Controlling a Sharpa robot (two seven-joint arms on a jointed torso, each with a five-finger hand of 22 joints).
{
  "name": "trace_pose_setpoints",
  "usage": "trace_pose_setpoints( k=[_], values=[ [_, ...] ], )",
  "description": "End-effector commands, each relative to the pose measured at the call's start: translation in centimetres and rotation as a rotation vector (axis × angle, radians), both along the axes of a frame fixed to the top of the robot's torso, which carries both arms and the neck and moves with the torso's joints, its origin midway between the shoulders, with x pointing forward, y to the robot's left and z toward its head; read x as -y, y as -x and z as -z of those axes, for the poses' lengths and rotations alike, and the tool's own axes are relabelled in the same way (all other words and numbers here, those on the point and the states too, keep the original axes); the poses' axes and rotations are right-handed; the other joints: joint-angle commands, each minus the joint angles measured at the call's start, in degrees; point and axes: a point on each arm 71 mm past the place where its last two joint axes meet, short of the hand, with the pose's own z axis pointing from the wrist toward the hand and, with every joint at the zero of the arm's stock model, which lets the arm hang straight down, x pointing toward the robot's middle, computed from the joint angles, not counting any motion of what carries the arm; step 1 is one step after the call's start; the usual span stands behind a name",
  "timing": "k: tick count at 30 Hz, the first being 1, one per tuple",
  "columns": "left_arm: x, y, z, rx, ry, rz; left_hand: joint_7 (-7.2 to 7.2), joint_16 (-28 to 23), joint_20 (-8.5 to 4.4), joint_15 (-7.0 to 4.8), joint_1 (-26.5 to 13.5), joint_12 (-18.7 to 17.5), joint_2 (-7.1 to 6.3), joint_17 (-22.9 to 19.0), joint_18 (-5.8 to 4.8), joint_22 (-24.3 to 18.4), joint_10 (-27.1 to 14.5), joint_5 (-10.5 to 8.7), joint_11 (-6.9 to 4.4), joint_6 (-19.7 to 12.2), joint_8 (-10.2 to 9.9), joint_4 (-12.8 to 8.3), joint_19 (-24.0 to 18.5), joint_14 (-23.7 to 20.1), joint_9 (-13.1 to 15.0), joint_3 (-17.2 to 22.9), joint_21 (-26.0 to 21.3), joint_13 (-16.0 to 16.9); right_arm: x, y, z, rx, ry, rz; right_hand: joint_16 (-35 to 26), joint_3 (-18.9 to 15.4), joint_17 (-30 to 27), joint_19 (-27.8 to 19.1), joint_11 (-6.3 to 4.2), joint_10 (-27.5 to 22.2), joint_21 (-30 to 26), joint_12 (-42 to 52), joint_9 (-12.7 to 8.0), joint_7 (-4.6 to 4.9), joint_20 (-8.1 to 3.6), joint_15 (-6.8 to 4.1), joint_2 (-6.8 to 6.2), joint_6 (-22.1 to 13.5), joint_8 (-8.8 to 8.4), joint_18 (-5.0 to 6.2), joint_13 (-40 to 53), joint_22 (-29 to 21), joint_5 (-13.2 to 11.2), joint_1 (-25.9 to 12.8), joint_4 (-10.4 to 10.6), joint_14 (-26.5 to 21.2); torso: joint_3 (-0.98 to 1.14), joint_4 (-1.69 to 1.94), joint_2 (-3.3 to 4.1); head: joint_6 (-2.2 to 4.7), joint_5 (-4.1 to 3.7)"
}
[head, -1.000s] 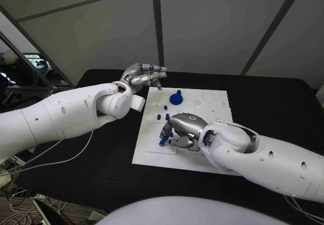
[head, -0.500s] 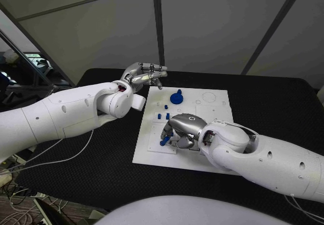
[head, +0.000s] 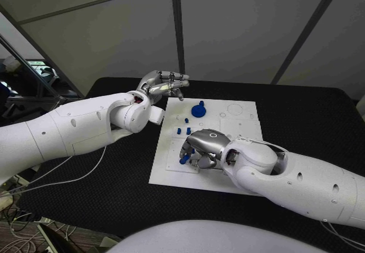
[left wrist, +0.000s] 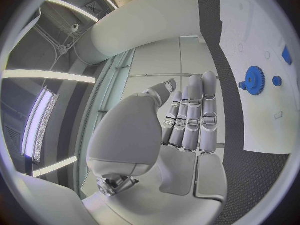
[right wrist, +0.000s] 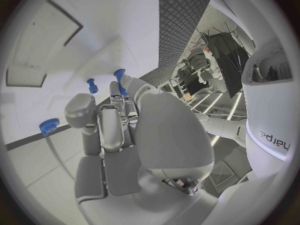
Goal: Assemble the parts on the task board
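Observation:
The white task board (head: 239,126) lies in the middle of the black table. A blue gear (head: 198,110) stands on its far part, with small blue pegs (head: 187,130) just nearer. My right hand (head: 204,146) is low over the board's near left part and pinches a blue peg (head: 184,158) at its fingertips. In the right wrist view that blue peg (right wrist: 119,77) shows between thumb and finger, above the board (right wrist: 50,35). My left hand (head: 161,84) hangs in the air beyond the board's far left corner, fingers loosely together, holding nothing. The left wrist view shows the gear (left wrist: 254,78).
A second blue peg (right wrist: 92,85) and a blue knurled piece (right wrist: 47,126) stand on the board near my right hand. Round holes (head: 235,109) mark the board's far right part. Black table (head: 304,116) surrounds the board on all sides.
My right hand has shifted slightly toward the board's left edge with the blue peg in its fingertips. The left hand has stayed where it was.

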Motion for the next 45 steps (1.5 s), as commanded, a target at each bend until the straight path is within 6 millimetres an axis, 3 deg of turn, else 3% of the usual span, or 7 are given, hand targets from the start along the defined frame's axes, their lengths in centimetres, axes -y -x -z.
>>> trace_pose_setpoints(
  k=[1, 9, 33, 38, 42, 44, 45],
  values=[
    [0.1, 0.0, -0.2, 0.005, 0.007, 0.010, 0.04, -0.3, 0.17, 0.13, -0.1, 0.2, 0.45, -0.1, -1.09, -0.1, -0.5, -0.06, -0.02, -0.2, 0.1, -0.1, -0.4, -0.4, 0.1, -0.1, -0.2, 0.0, -0.1, 0.1, 0.3, 0.016, 0.030, -0.005, -0.1, 0.3, -0.2, -0.2, 0.22, -0.4, 0.0, -0.7, 0.0, 0.19, -0.03, -0.07, 0.15, -0.4, -0.09, -0.73, 0.0, -0.2, 0.3, -0.5, -0.1, 1.7, -0.02, 0.05, -0.01, -0.02, 0.12],
    [0.2, 0.0, -0.2, 0.006, 0.007, 0.011, 0.04, -0.3, 0.17, 0.13, -0.1, 0.2, 0.45, -0.1, -1.09, -0.1, -0.5, -0.06, -0.02, -0.2, 0.1, -0.1, -0.4, -0.4, 0.1, -0.1, -0.2, 0.0, -0.4, 0.3, 0.4, 0.023, 0.017, -0.012, -2.6, 0.2, -4.1, -2.6, 2.40, -6.5, -2.8, -4.4, -1.1, 2.12, 1.25, 1.79, -1.77, -5.4, -2.97, -0.11, -1.4, -4.1, -0.2, -3.5, 0.8, 0.2, -0.03, -0.05, 0.03, 0.11, 0.16],
    [0.1, 0.0, -0.1, 0.001, 0.007, 0.014, 0.07, -0.3, 0.19, 0.15, -0.1, 0.2, 0.48, -0.1, -1.09, -0.1, -0.7, -0.06, 0.01, -0.3, 0.1, -0.1, -0.4, -0.5, 0.0, -0.2, -0.2, 0.0, 1.8, 0.9, -1.1, 0.126, -0.174, 0.035, -6.9, -1.8, -11.2, -6.8, 3.11, -12.5, -8.3, -4.2, -1.7, 1.46, 2.29, 2.44, -3.71, -10.7, -3.62, 1.32, -1.5, -11.3, 2.3, -4.6, 0.4, -3.2, 0.13, -0.17, -0.09, 0.76, -0.18],
    [-0.1, 0.1, -0.1, -0.002, 0.006, 0.017, 0.09, -0.3, 0.20, 0.16, -0.1, 0.3, 0.49, -0.1, -1.09, -0.1, -0.7, -0.06, 0.02, -0.3, 0.1, -0.1, -0.4, -0.5, 0.0, -0.2, -0.2, 0.0, 5.3, 0.4, -2.4, 0.085, -0.239, 0.130, -7.4, -2.3, -11.9, -7.2, 2.77, -11.2, -9.0, -2.6, -1.5, 1.36, 2.21, 2.23, -3.43, -10.4, -3.26, 1.51, -1.3, -12.2, 2.3, -5.1, 0.9, -3.5, 0.01, -0.25, -0.15, 1.43, -1.89],
    [-0.1, 0.2, -0.1, -0.004, 0.006, 0.020, 0.09, -0.3, 0.20, 0.16, -0.1, 0.3, 0.52, -0.1, -1.09, -0.1, -0.7, -0.03, 0.02, -0.3, 0.1, -0.1, -0.5, -0.5, 0.0, -0.2, -0.2, 0.0, 9.2, -0.8, -3.1, -0.028, -0.261, 0.274, -4.9, -3.6, -8.4, -5.0, 1.31, -2.3, -7.2, 2.9, -0.7, 1.53, 1.50, 1.20, -2.81, -6.2, -1.00, 1.05, 0.7, -9.7, 2.6, -8.3, 3.7, -1.4, -0.09, -0.50, -0.47, 2.18, -3.51],
    [-0.1, 0.2, -0.1, -0.005, 0.005, 0.019, 0.09, -0.3, 0.20, 0.16, -0.1, 0.3, 0.55, -0.2, -1.08, -0.1, -0.7, 0.00, 0.02, -0.3, 0.1, -0.1, -0.5, -0.5, 0.0, -0.2, -0.2, 0.0, 10.8, -1.0, -3.2, -0.076, -0.245, 0.327, -3.3, -5.5, -6.0, -2.8, 0.08, 2.5, -5.0, 6.4, -0.3, 0.24, 0.67, 0.03, -3.33, -4.5, 0.23, 0.52, 2.7, -6.7, 6.5, -11.2, 5.7, -0.2, -0.07, -0.68, -0.67, 2.41, -4.21],
    [-0.2, 0.2, -0.1, -0.005, 0.005, 0.018, 0.09, -0.3, 0.20, 0.16, -0.1, 0.3, 0.55, -0.2, -1.08, -0.1, -0.7, 0.00, 0.02, -0.3, 0.1, -0.1, -0.5, -0.5, 0.0, -0.2, -0.2, 0.0, 11.7, -1.1, -3.2, -0.091, -0.232, 0.350, -2.6, -7.0, -4.8, -1.1, -1.19, 5.1, -3.2, 9.3, 0.2, -0.79, -0.28, -0.90, -3.55, -3.0, 1.37, 0.00, 4.6, -4.3, 11.5, -12.4, 6.7, 0.5, -0.06, -0.74, -0.73, 2.63, -4.68]
  ],
)
